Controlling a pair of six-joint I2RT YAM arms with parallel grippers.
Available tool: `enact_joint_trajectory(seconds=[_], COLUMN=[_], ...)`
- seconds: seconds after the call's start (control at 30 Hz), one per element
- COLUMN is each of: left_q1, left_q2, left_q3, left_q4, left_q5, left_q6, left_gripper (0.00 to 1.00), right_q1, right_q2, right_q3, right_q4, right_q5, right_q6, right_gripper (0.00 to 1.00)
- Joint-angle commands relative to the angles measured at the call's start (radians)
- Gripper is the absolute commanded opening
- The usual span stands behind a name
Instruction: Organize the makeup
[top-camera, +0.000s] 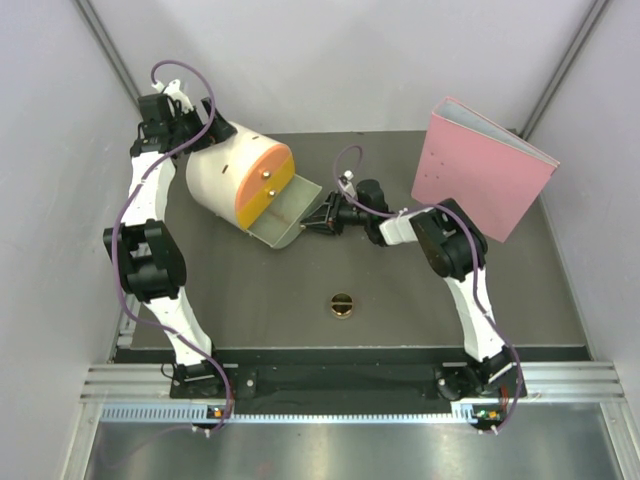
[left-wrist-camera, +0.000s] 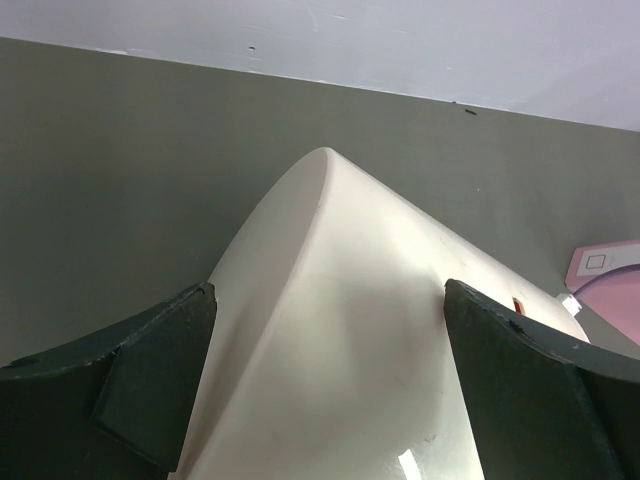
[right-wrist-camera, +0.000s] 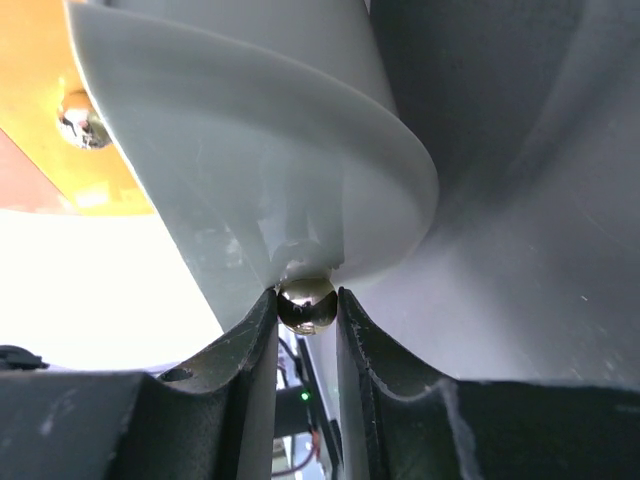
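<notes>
Top view. Nearest us, the left arm base (top-camera: 195, 380) and the right arm base (top-camera: 470, 380) sit at the near edge of the dark desk (top-camera: 420, 300). We find the round gold compact (top-camera: 342, 303) lying flat on the desk between the two arms, well apart from both pincers. At far left lies the cream cylindrical box (top-camera: 222, 172), on its side, its orange-yellow front (top-camera: 262, 185) facing right and toward us. We see its grey drawer (top-camera: 285, 218) standing partway out of that front. The right pincer (top-camera: 322, 226) meets the drawer's outer end. The left pincer (top-camera: 203, 138) sits at the rear of the box. A pink binder (top-camera: 480, 170) stands upright at far right.

Left wrist view. We look along the left pincer (left-wrist-camera: 330, 400): its dark fingers (left-wrist-camera: 150, 370) stand wide apart, one on either side of the curved cream box (left-wrist-camera: 340, 300). We cannot tell whether the pads touch it. A corner of the binder (left-wrist-camera: 610, 275) shows at right.

Right wrist view. We see the right pincer (right-wrist-camera: 306, 300) clamped on a small shiny knob (right-wrist-camera: 306, 306) on the drawer's pale face (right-wrist-camera: 260, 150); its fingers (right-wrist-camera: 250, 350) press the knob from both sides. The orange-yellow front (right-wrist-camera: 35, 90) carries a second knob (right-wrist-camera: 82, 118) at upper left.
</notes>
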Motion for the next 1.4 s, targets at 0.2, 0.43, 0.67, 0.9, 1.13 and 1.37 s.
enact_joint_trajectory(seconds=[0.2,0.43,0.67,0.9,1.13,1.37], left_q1=[-0.010,-0.010,-0.010,-0.009,-0.010,-0.012], left_q2=[-0.003,0.001,0.000,0.001,0.007,0.013], left_q3=[-0.037,-0.033,-0.037,-0.039,-0.039,-0.042], left_q4=[-0.145,-0.144,-0.144,-0.145,-0.147,-0.148], left_q5=[-0.026,-0.020,-0.018,-0.016,-0.012,-0.013], left_q6=[0.049,0.042,0.047,0.044,0.049,0.049], left_gripper=[0.99,0.99,0.99,0.99,0.99,0.99], right_q1=[-0.013,-0.019,-0.042,-0.047,0.004,0.148], right_q2=[-0.081,-0.142,-0.238,-0.308,-0.396,-0.486], right_q3=[0.014,0.005,0.021,0.207,0.278,0.241], right_q4=[-0.086,-0.210,-0.491,-1.106,-1.403,-1.531], right_q5=[-0.031,-0.033,-0.044,0.071,0.320,0.467], right_q6=[-0.119,-0.220,-0.418,-0.873,-1.171,-1.292], right_gripper=[0.51,0.61,0.62,0.64,0.68,0.72])
